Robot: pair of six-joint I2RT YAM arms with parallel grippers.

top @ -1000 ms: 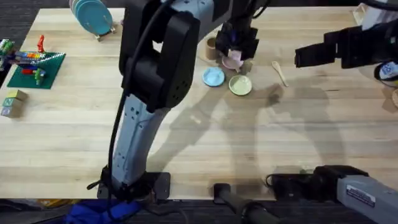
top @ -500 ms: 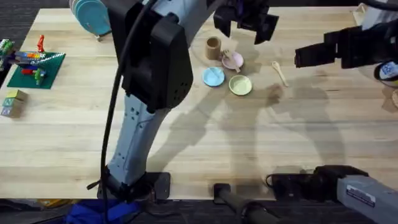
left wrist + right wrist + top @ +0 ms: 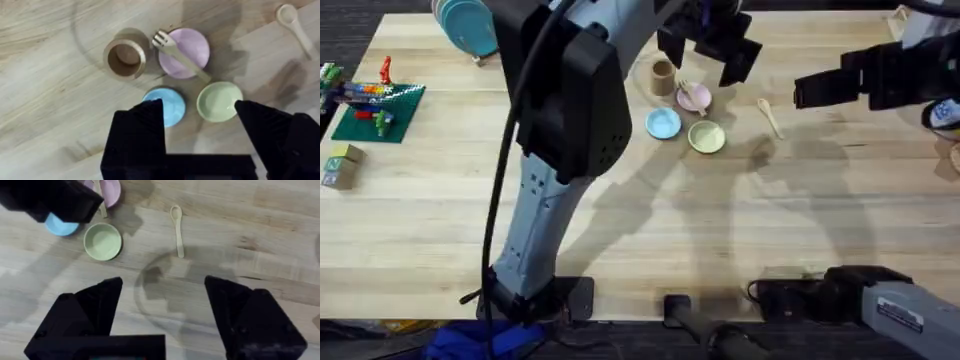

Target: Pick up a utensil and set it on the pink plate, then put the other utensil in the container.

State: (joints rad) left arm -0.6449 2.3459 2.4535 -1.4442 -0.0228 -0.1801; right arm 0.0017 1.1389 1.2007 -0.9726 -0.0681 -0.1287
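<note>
Fork (image 3: 180, 52) on partly hidden pink plate (image 3: 697, 98)

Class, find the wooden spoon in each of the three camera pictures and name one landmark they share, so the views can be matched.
Overhead: the wooden spoon lies on bare table, right of the three small plates.
Left wrist: spoon at the upper right corner.
Right wrist: spoon at upper centre, handle pointing toward the claw.
Shared landmark: the pale-green plate, the plate nearest the spoon.
</note>
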